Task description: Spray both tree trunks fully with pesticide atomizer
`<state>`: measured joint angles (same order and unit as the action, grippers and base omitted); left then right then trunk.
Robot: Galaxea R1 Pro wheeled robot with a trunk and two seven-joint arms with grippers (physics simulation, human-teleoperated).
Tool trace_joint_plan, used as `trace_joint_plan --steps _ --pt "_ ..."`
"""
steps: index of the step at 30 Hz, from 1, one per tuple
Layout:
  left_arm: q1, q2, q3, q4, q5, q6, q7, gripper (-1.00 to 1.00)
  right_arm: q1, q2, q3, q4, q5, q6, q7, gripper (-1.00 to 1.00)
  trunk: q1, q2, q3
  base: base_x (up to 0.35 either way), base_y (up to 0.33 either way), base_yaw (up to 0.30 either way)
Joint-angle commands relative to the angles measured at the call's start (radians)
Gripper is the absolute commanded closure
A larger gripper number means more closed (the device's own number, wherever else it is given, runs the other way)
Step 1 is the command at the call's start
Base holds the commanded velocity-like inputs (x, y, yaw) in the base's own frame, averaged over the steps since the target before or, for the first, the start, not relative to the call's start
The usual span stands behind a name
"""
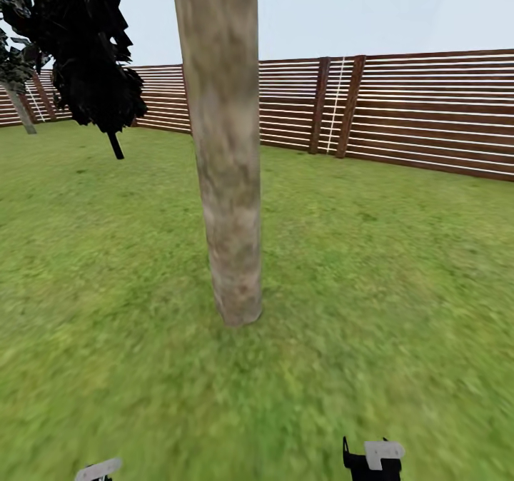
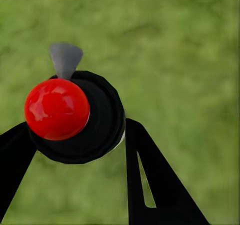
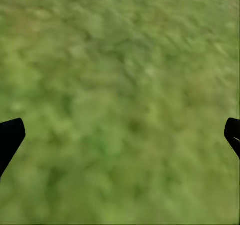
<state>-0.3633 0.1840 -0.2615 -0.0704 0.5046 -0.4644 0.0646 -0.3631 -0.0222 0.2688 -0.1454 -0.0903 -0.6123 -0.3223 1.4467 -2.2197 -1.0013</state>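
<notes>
Far left in the head view, a dark conifer (image 1: pixel 86 46) stands before the fence (image 1: pixel 428 110), with open lawn (image 1: pixel 400 274) around it. Low at that side, your left gripper (image 1: pixel 98 470) barely enters view. Its wrist camera shows the atomizer (image 2: pixel 75 117) clamped between both black fingers (image 2: pixel 150 180), the red knob facing the camera and a grey nozzle tip past it, with grass behind.

In the middle, the trunk (image 1: pixel 227 145) rises straight ahead of you, grey-tan and bare, its base planted in the grass close in front. No pale specks show on it, so spraying looks not yet begun on this tree.

At the right, your right gripper (image 1: pixel 373 458) sits low over the grass. Its wrist view shows two finger tips (image 3: pixel 10 137) spread wide apart, holding nothing.

Risks, as a judgement: the atomizer seems aimed at the ground, so a spray now would likely hit grass, not bark. Raise and turn the left wrist toward the trunk first. The bottle is tiny, and a quick swing could twist it in the grip. Rolling nearer could bump the base against the trunk.

Room: lawn lies open on both sides of the trunk, enough to circle it. The fence is well back.
</notes>
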Motion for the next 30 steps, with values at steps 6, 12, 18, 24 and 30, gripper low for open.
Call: trace_joint_plan --steps 6,12,18,24,30 --pt "-0.032 0.016 -0.081 -0.019 -0.216 0.033 -0.132 1.00 -0.007 -0.015 0.080 -0.014 0.175 0.032 0.058 -1.00 0.000 0.000 -0.001 0.010 0.000 0.000" --pt "-0.279 0.045 -0.098 -0.020 -0.622 0.186 -0.606 1.00 -0.159 -0.018 0.097 -0.187 0.331 0.320 0.668 -1.00 0.000 0.000 -0.001 0.000 0.000 0.000" --pt "-0.349 0.031 -0.111 -0.033 -0.809 0.272 -0.773 1.00 -0.226 -0.005 0.105 -0.253 0.477 0.368 0.860 -1.00 0.000 0.000 -0.001 0.000 0.000 0.000" --pt "-0.343 -0.003 -0.086 -0.068 -0.791 0.250 -0.754 1.00 -0.232 0.029 0.105 -0.248 0.464 0.364 0.842 -1.00 0.000 0.000 -0.001 0.000 0.000 0.000" --pt "-0.345 -0.029 -0.094 -0.102 -0.802 0.252 -0.780 1.00 -0.232 0.063 0.106 -0.259 0.496 0.364 0.876 -1.00 0.000 0.000 -0.001 0.000 0.000 0.000"
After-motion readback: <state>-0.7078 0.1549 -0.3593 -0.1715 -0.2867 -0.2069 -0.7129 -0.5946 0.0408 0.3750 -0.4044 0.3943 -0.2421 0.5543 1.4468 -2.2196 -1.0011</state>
